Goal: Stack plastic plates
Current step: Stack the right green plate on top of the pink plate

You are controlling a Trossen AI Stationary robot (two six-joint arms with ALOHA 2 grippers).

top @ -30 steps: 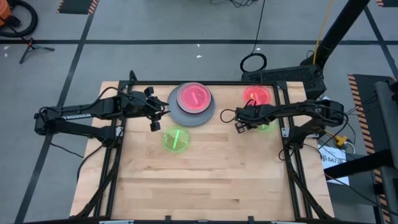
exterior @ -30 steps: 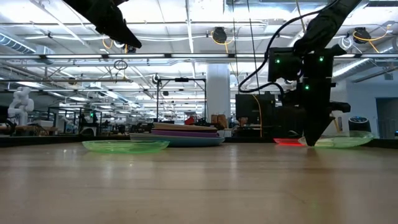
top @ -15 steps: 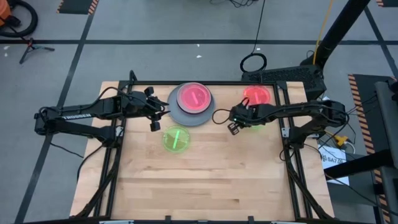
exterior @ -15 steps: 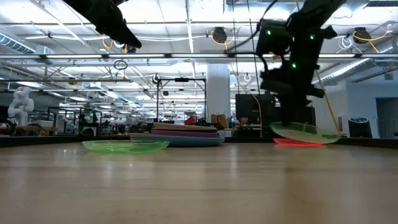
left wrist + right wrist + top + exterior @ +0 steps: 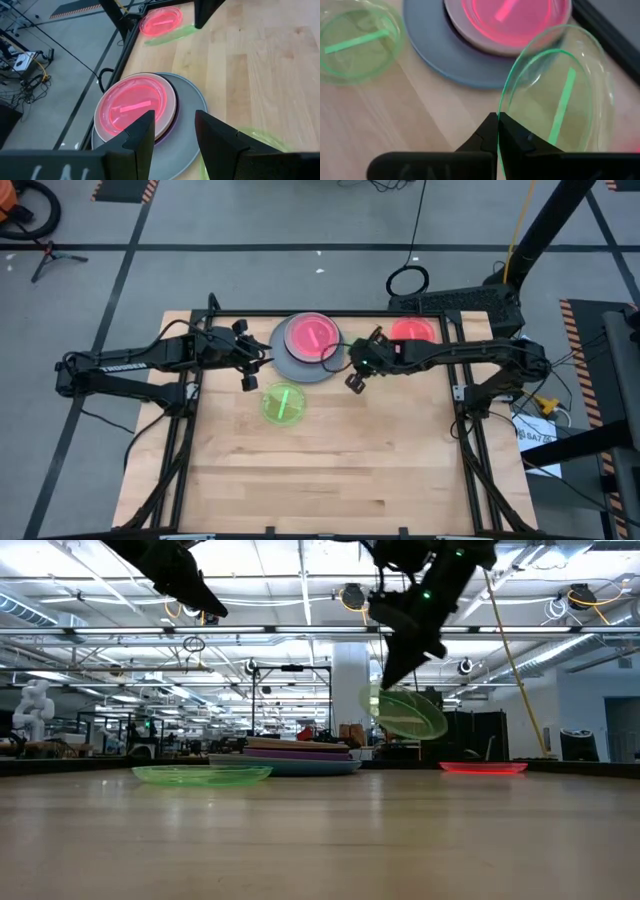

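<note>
A stack of plates [image 5: 310, 346] sits at the table's far middle, a large grey plate at its base and a pink-red one [image 5: 515, 15] on top. One translucent green plate [image 5: 283, 402] lies flat on the table just in front of the stack. Another pink-red plate [image 5: 412, 330] lies at the far right. My right gripper [image 5: 354, 380] is shut on a second green plate [image 5: 405, 712], to the right of the stack. My left gripper [image 5: 250, 376] hovers open above the stack's left side [image 5: 135, 105]. My right gripper [image 5: 498, 120] pinches the green plate's rim [image 5: 502, 107] between its two fingers, at the edge nearest the wrist. The fingers slant down from above. The plate is lifted clear of the table and tilted, hanging below the fingers [image 5: 388, 672].
The table's near half is bare wood [image 5: 330, 470]. A dark frame rail [image 5: 455, 370] runs along the right edge. Cables and a black box [image 5: 470, 300] lie beyond the far right corner.
My right gripper has raised the green plate off the table at the far right, beside the pink-red plate. It has carried it up and toward the table's left, toward the stack. The plate has gone from flat to tilted.
</note>
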